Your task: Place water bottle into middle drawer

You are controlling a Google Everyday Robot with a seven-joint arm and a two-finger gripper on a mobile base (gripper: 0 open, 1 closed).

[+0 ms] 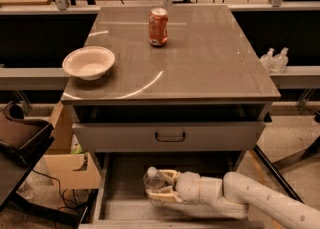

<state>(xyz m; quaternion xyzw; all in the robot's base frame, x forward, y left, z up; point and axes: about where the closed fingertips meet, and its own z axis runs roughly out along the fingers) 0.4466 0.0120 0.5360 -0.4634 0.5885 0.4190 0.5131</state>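
The water bottle (155, 182), clear with a white cap, is held upright in my gripper (159, 187) inside the middle drawer (122, 193). The drawer is pulled open below the cabinet top, with a dark floor and low grey side walls. My white arm (250, 198) reaches in from the lower right. The gripper's cream fingers (167, 176) close around the bottle's body, near the drawer's centre-left. I cannot tell whether the bottle's base touches the floor.
An orange-red soda can (158, 27) and a white bowl (89, 62) stand on the grey cabinet top (200, 63). The closed upper drawer front with a black handle (170, 136) overhangs the open drawer. A cardboard box (67, 163) sits left of the cabinet.
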